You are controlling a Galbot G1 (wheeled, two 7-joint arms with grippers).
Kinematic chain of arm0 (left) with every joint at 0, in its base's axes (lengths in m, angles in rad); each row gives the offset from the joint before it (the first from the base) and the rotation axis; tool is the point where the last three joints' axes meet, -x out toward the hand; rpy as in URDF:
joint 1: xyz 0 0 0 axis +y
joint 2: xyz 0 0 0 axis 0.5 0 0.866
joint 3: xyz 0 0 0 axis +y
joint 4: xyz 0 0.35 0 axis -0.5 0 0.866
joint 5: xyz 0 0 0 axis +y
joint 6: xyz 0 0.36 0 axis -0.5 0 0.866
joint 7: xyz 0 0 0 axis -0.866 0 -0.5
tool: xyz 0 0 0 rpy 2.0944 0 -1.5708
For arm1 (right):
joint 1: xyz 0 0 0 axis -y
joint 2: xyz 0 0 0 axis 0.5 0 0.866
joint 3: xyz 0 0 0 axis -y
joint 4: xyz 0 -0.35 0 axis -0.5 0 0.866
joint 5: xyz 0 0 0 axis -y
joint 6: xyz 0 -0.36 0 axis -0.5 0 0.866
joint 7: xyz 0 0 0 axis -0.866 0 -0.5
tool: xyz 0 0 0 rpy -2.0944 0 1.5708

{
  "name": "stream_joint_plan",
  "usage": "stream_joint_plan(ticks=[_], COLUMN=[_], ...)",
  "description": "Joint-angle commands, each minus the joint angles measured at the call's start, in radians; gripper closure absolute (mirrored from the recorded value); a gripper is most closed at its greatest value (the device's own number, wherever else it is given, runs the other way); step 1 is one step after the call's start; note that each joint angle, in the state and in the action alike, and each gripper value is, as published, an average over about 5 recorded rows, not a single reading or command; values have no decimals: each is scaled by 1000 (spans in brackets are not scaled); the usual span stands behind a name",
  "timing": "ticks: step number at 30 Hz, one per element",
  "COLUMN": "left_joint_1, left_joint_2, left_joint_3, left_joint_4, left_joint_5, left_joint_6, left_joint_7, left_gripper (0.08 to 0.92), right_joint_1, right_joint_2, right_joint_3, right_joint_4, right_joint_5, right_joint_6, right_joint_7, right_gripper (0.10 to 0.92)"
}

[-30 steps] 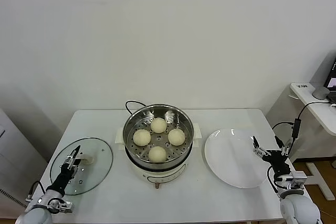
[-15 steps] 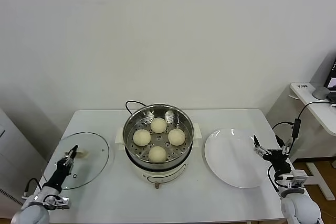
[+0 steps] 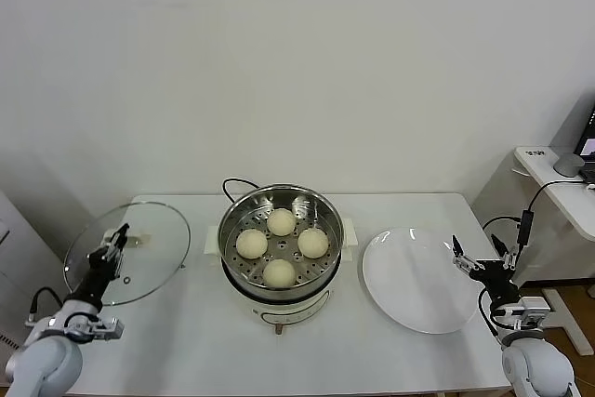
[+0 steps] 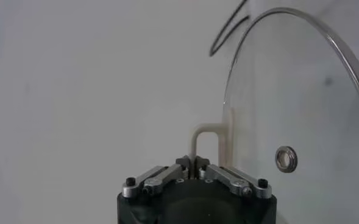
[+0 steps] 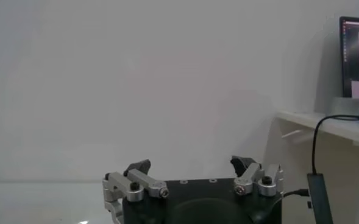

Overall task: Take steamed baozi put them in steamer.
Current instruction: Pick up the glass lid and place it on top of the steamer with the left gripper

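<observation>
Already clamped left fingers (image 4: 194, 163) on glass lid's handle (image 4: 206, 139), tilted lid (image 3: 127, 253) up for covering four baozi (image 3: 281, 246) in steamer (image 3: 279, 250); right fingers (image 3: 484, 257) spread idle beside plate (image 3: 416, 279).

The steamer (image 3: 280, 230) is looking like shiny metal with holes in its tray, sitting on a smooth cream plastic base. The baozi (image 3: 281, 272) are looking soft, smooth and matt. The lid (image 3: 139, 239) is showing clear, glossy glass. The plate (image 3: 414, 281) is looking smooth and shiny white.
</observation>
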Motion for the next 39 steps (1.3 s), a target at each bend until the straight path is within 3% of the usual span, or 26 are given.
stream_joint_plan(ticks=[1,8,23,39], left_joint_1=[-17,-53,-174,-339], left_joint_2=[60,75,-10,-115], left_joint_3=[67,205,504,687], left_joint_4=[-299,-376,-419,-332], left_joint_5=[-87,5,275,304], left_joint_6=[233,368,640,676], left_joint_7=[213,306,428,428], left_gripper=[889,889,889,889], right_joint_1=[17,37,52,63], right_joint_2=[-7,-11,-28,-14], right_joint_3=[-12,-27,-38,-49], right_joint_4=[1,-2,-7,-23], right_joint_5=[3,2,-7,-20], right_joint_6=[-2,-5,-10,-9], right_joint_7=[1,3,9,10], right_gripper=[203,203,203,203])
